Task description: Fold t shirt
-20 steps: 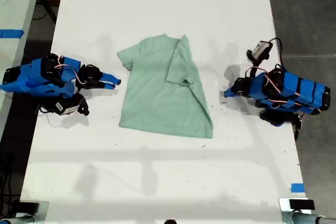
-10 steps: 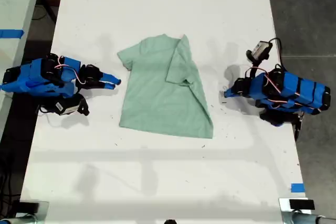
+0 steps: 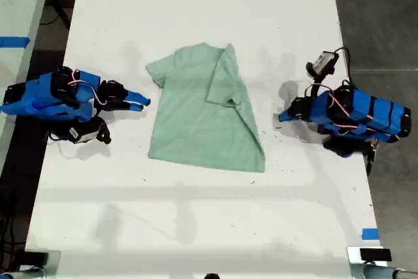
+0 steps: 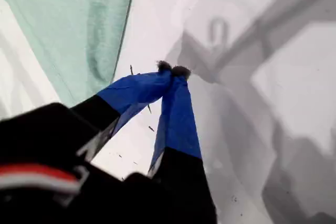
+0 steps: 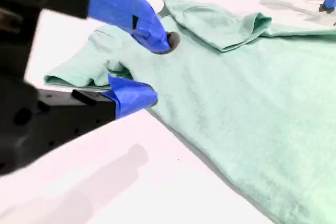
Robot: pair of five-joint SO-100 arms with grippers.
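The pale mint-green t shirt (image 3: 206, 109) lies flat mid-desk, well apart from every edge, one side folded inward over its front.

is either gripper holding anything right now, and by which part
Nothing is held. My first gripper is shut on nothing; my second gripper is open beside the t-shirt.

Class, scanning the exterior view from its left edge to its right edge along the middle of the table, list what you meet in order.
My second gripper → the t shirt → my first gripper.
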